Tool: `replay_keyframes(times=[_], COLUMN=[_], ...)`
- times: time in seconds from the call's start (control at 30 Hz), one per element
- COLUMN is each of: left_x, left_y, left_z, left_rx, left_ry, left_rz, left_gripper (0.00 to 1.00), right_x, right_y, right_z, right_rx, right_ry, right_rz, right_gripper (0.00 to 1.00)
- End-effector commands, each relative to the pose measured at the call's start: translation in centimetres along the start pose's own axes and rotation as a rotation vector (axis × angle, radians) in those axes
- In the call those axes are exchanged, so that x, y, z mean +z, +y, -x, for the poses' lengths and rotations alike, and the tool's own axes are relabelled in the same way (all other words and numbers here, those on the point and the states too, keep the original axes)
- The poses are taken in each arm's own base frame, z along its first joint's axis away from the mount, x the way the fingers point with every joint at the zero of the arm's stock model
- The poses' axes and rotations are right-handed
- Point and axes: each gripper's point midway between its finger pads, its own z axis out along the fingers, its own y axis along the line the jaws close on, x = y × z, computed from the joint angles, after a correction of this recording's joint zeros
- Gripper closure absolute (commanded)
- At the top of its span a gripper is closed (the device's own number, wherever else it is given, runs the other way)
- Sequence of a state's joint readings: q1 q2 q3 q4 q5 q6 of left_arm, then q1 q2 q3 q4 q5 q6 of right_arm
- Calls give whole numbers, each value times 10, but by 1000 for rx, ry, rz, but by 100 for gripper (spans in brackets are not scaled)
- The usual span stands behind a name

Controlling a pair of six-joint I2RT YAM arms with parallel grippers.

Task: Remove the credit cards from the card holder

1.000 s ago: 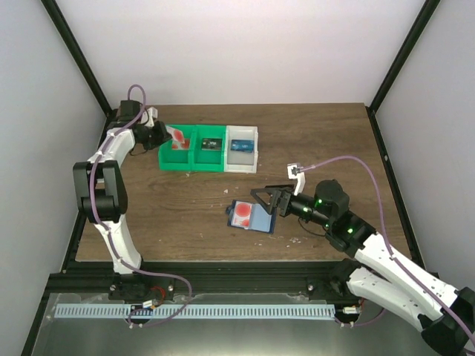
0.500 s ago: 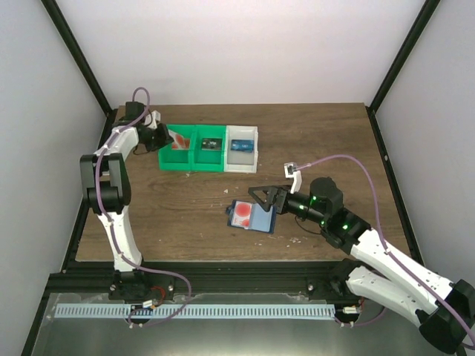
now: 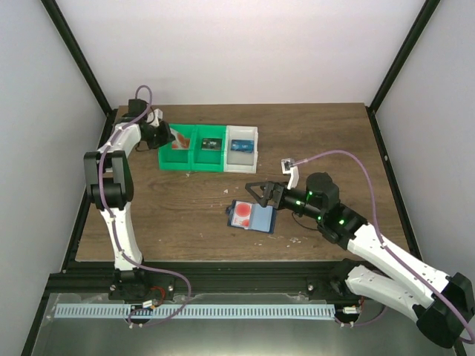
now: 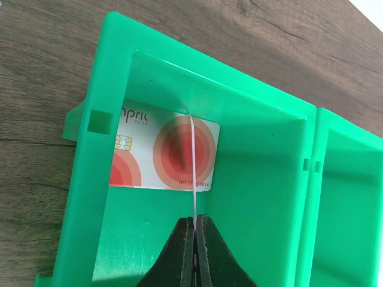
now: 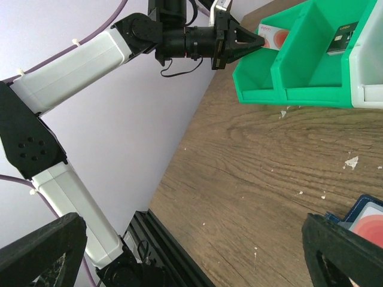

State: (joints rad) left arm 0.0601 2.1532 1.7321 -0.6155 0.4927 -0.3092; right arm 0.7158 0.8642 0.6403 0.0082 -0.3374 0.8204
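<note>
Green bin [image 4: 90, 197] sits under the outstretched left claw [image 4: 194, 220], pinching a credit card [image 4: 192, 161]; right claw [image 3: 257, 194] gapes near card holder [image 3: 260, 219].

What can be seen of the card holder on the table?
The card holder is a dark navy rectangle with a paler blue panel, lying flat and slightly askew on the wooden table, toward its front middle. A credit card with a red round spot sits in its left half in the top view. The right gripper, jaws open, hangs over its far edge; it does not touch the holder.
</note>
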Motion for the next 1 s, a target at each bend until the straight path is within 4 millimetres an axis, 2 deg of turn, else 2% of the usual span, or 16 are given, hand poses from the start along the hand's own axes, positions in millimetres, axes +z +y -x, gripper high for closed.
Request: replay_keyframes(times=[0.0,0.3,0.37,0.53,0.7,0.97], left_x=[1,18,14,16,22,17], left_y=[-8,-3,-10,-11,-6,-4], left_z=[7,-5,4,4,3,10], left_rx=[28,28,50,62,62,70], left_ry=[-12,31,11,6,9,-21], left_rz=[-9,16,23,29,56,90], left_gripper=[100,99,99,93,92,89], right_x=[-6,-9,-10,-12,-14,-15], right_y=[20,16,17,16,17,14], right_z=[18,17,18,21,21,21], right_rx=[-43,-37,-45,-66,-68,-64], right_ry=[-51,-68,-74,-82,-89,-99], right_rz=[35,27,26,11,12,11], right_gripper=[1,1,0,0,0,1])
